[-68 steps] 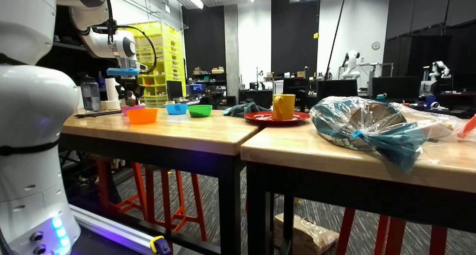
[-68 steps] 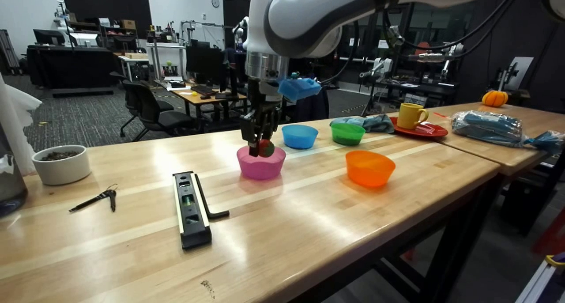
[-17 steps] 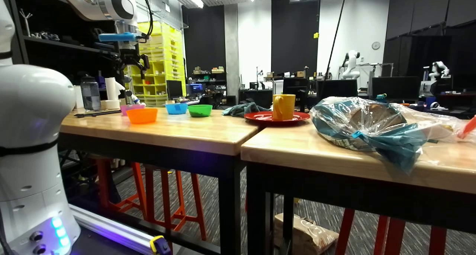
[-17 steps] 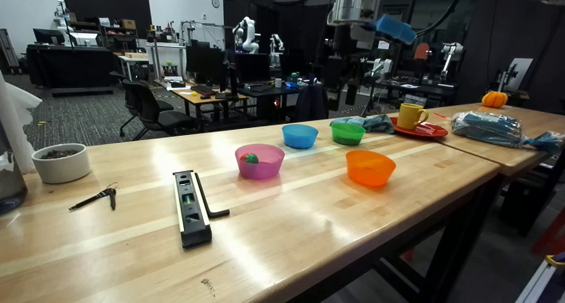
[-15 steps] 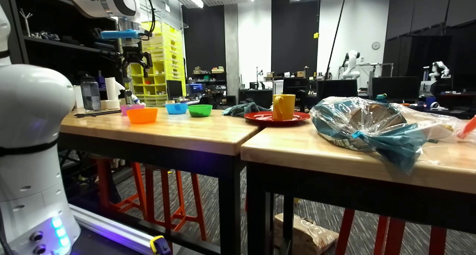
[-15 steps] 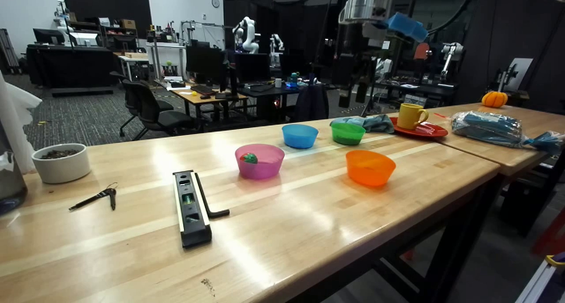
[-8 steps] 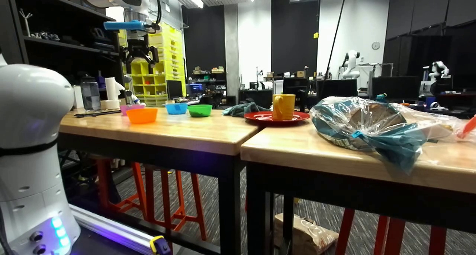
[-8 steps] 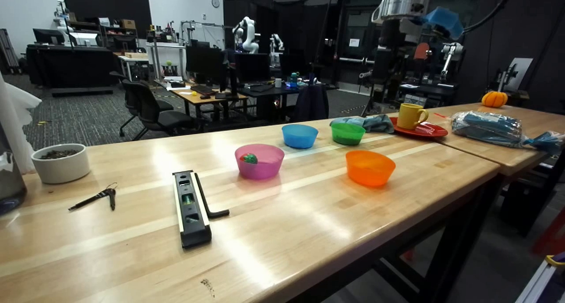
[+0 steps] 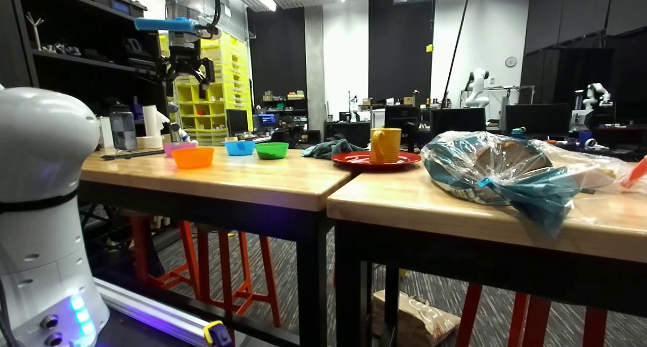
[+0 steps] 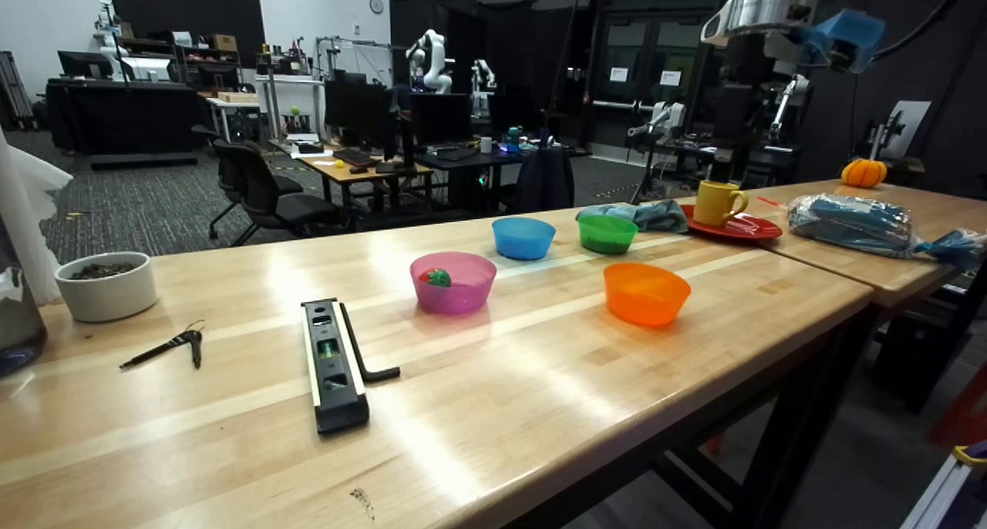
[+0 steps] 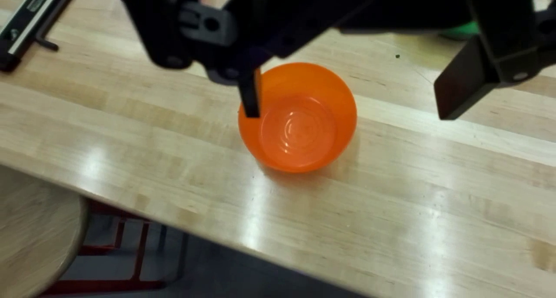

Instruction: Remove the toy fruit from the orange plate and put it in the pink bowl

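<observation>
In an exterior view, one bottle [image 10: 17, 332] and one paper roll [image 10: 35, 220] stand farthest left of the pink bowl [image 10: 455, 294]; then comes one white bowl [image 10: 108, 298] of dark bits. Nearer the pink bowl on that side lie one small black tool [image 10: 189, 336] with a ring, one spirit level [image 10: 334, 365] and one hex key [image 10: 382, 375].

The pink bowl holds one toy fruit [image 10: 438, 277], red and green. To its right stand three more coloured bowls: one blue bowl [image 10: 524, 240] near it, one green bowl [image 10: 608, 236] farther off, one orange bowl [image 10: 646, 301] toward the front. Farther right of the pink bowl are one cloth [image 10: 655, 217], one yellow mug [image 10: 711, 205] on one red plate [image 10: 752, 227], one wrapped bag [image 10: 852, 224] and one orange pumpkin [image 10: 864, 173]. One gripper [image 11: 349, 113] hangs higher than the pink bowl and off to its right, its two fingers [image 11: 467, 78] spread wide apart, released.

Left of the pink bowl, the edge cuts off the bottle and the paper roll, and the small black tool's kind is hard to tell. The toy fruit's lower part is veiled by the pink bowl's near wall. To the pink bowl's right, the gripper is so dark that its fingers blur together. In the wrist view the gripper hides most of the pink bowl and the green bowl, and one finger crosses the orange bowl's rim.
</observation>
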Robot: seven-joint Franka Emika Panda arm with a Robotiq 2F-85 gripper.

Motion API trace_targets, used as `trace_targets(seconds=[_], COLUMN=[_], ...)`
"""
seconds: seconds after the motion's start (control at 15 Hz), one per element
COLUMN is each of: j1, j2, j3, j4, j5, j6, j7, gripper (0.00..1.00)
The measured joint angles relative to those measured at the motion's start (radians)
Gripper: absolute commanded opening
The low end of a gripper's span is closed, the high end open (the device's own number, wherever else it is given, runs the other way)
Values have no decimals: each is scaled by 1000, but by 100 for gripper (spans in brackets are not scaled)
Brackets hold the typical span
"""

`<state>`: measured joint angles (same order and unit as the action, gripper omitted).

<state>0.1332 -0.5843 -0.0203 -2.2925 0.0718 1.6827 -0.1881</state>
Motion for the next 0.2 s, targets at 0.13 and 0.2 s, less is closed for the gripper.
trace_targets(seconds=[0.13,0.2], j1=[0,0], j2=[-42,-63], j3=[-4,-5], j4=[-35,-52], j5=[0,0], j6=[-5,-12], j7=[-11,-18], gripper=[100,100])
